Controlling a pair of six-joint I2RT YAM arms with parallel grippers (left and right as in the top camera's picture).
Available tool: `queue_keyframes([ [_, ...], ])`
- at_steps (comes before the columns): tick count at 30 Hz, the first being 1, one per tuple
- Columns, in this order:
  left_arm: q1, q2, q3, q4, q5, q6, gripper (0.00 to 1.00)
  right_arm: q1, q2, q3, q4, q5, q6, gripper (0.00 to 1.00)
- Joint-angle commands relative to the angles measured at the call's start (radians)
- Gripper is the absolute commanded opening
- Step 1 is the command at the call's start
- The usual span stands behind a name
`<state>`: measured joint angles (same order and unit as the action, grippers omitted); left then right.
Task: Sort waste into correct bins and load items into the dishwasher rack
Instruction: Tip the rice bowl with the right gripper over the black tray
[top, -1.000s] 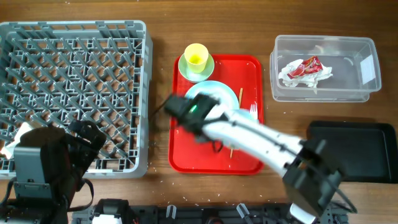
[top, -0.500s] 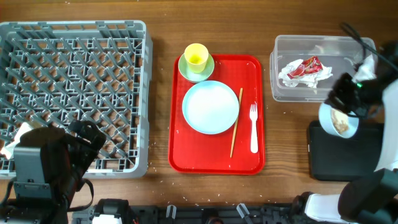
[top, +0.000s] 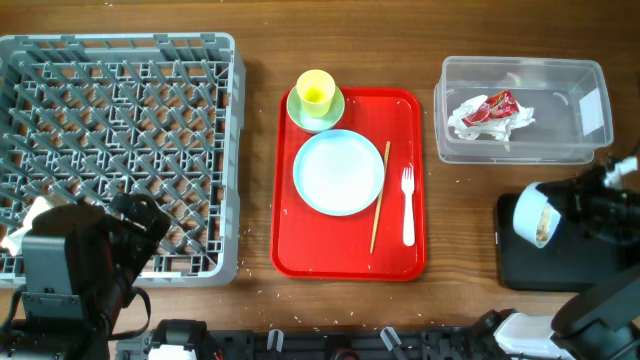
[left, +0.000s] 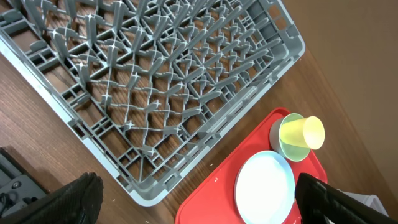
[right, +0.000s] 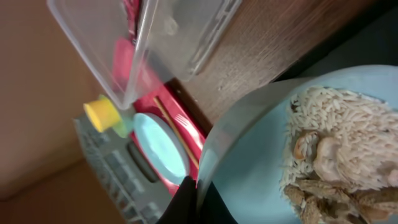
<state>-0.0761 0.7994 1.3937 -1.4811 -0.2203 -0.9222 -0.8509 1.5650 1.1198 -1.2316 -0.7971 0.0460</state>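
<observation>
Tipping the light blue bowl (top: 532, 215) over the left edge of the black tray (top: 560, 268), we judge the scrap-dumping step in hand: food scraps (right: 336, 149) cling inside, right gripper (top: 560, 205) pinched on the rim. Next we need a steeper tilt, kept inside that edge. Open room lies across the tray; left gripper (left: 199, 205), spread, idles well away.
</observation>
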Motion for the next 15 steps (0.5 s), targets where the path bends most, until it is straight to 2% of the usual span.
queue_keyframes([
  [1, 0.005, 0.0, 0.008, 0.003, -0.02, 0.002, 1.0, -0.071, -0.009, -0.005, 0.004, -0.134, -0.05, 0.04],
  [6, 0.005, 0.0, 0.008, 0.003, -0.02, 0.002, 1.0, -0.155, 0.054, -0.008, 0.003, -0.234, -0.053, 0.04],
  [10, 0.005, 0.0, 0.008, 0.003, -0.02, 0.002, 1.0, -0.206, 0.196, -0.008, 0.0, -0.263, -0.064, 0.04],
  [13, 0.005, 0.0, 0.008, 0.003, -0.02, 0.002, 1.0, -0.249, 0.29, -0.008, -0.082, -0.357, -0.203, 0.04],
  [15, 0.005, 0.0, 0.008, 0.003, -0.02, 0.002, 1.0, -0.278, 0.302, -0.008, -0.112, -0.373, -0.238, 0.04],
])
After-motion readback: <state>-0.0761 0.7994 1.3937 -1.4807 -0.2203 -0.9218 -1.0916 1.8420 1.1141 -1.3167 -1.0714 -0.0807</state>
